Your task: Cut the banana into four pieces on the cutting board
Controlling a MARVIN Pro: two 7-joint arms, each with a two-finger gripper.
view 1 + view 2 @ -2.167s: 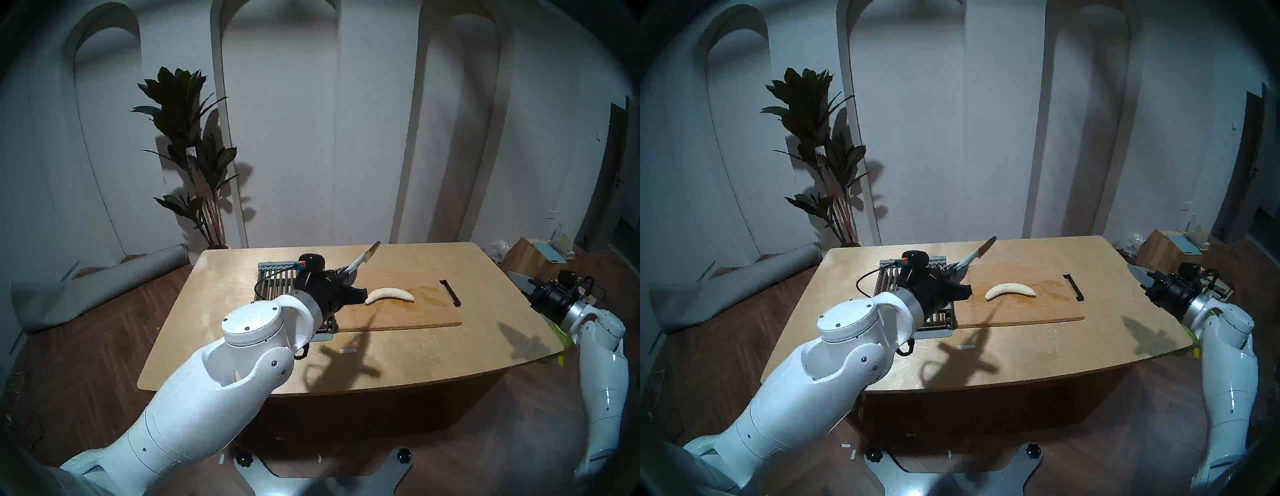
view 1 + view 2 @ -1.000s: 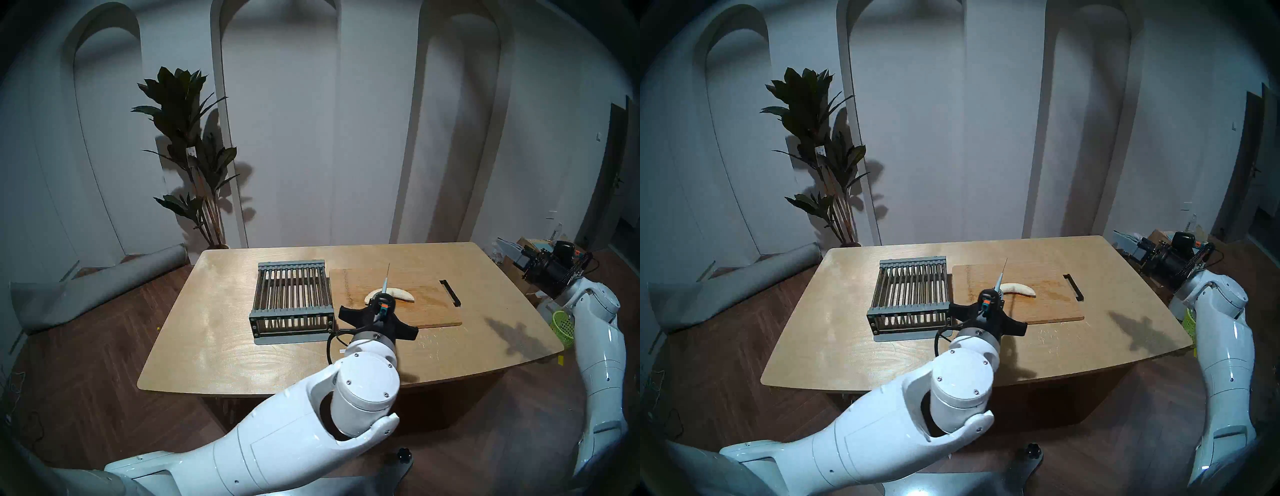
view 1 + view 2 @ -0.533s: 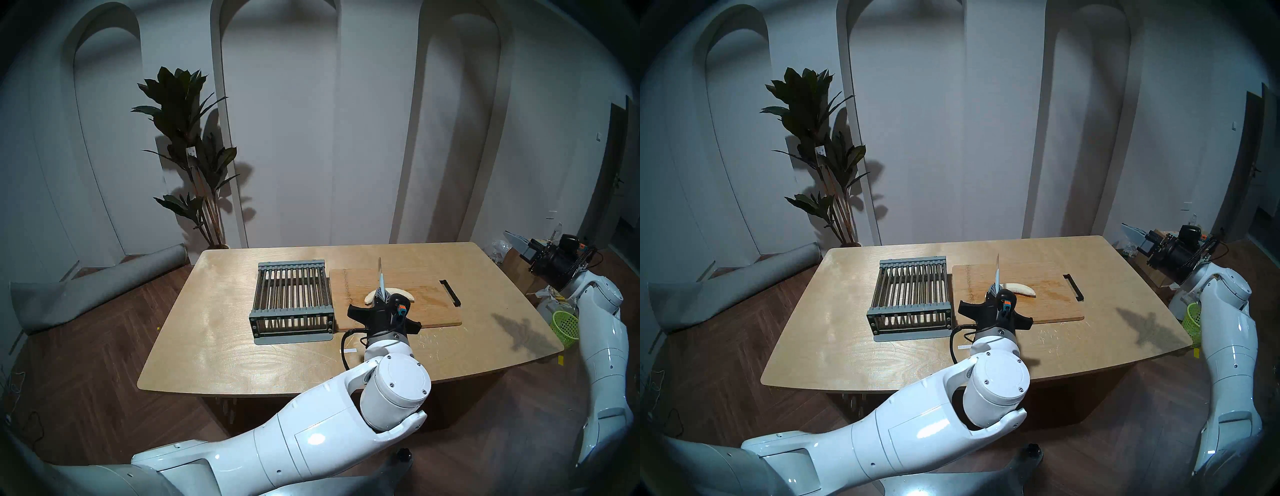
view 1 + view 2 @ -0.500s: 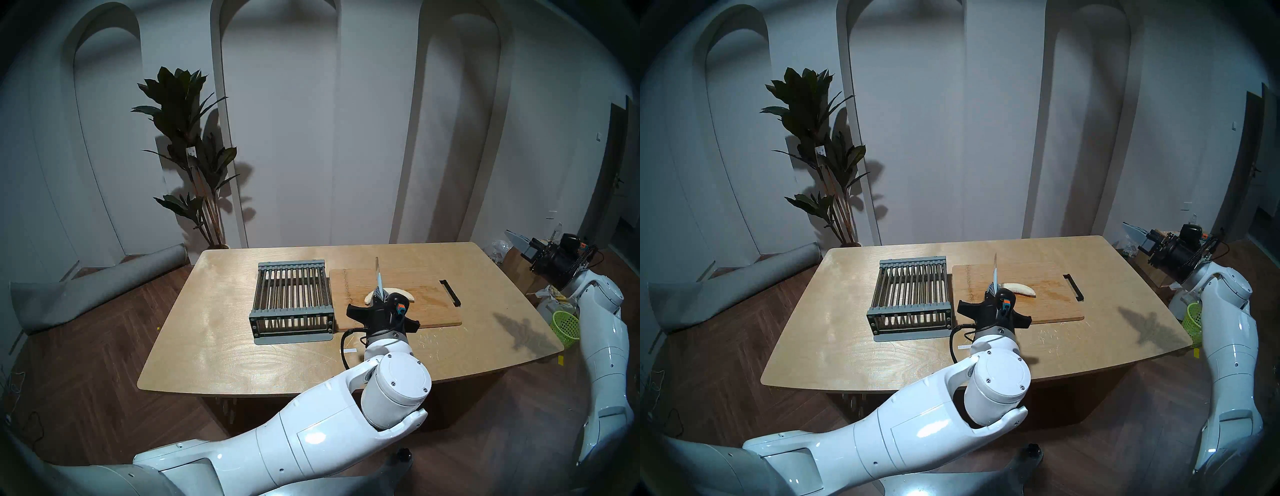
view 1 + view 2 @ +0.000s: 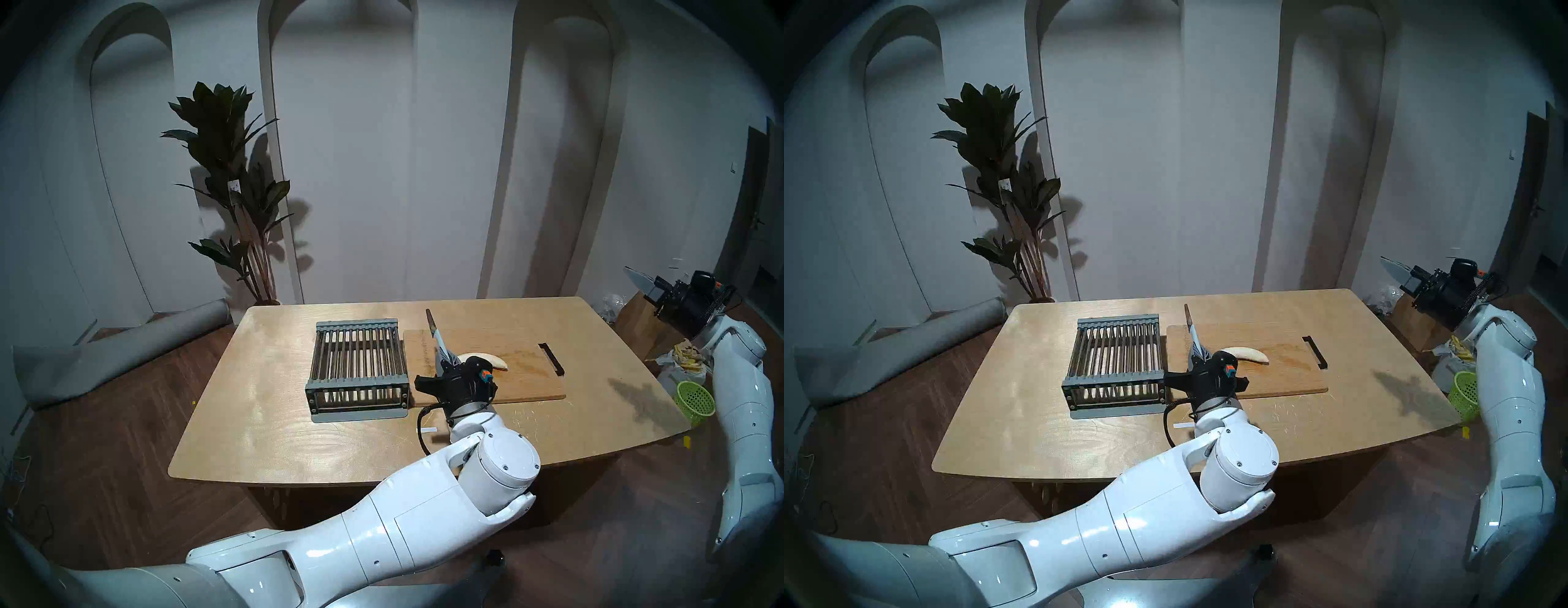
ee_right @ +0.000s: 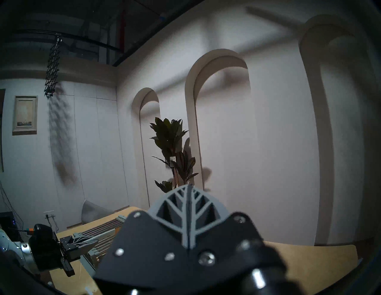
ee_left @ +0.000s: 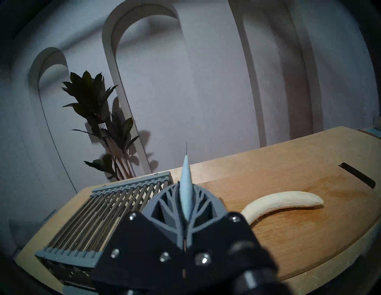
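Observation:
The whole peeled banana (image 5: 492, 360) (image 5: 1248, 353) (image 7: 284, 203) lies on the wooden cutting board (image 5: 522, 382) (image 5: 1280, 378) (image 7: 309, 230). My left gripper (image 5: 446, 356) (image 5: 1202, 353) (image 7: 186, 186) is shut on a knife (image 5: 437, 337) (image 5: 1192, 329) (image 7: 186, 195) with a pale blue handle. It hovers at the board's front left, by the banana's left end, which the wrist hides in the head views. The blade points away and leans left. My right gripper (image 5: 636, 275) (image 5: 1393, 266) (image 6: 188, 206) is shut on nothing, raised off the table's right side.
A grey slatted metal rack (image 5: 356, 365) (image 5: 1115, 361) (image 7: 99, 216) stands on the table just left of the board. A green basket (image 5: 695, 399) and a cardboard box (image 5: 636, 322) sit on the floor to the right. A plant (image 5: 233, 191) stands behind the table.
My left arm swung with the knife from over the rack to the board's front, and the blade now leans further left. The right gripper rose beside the table.

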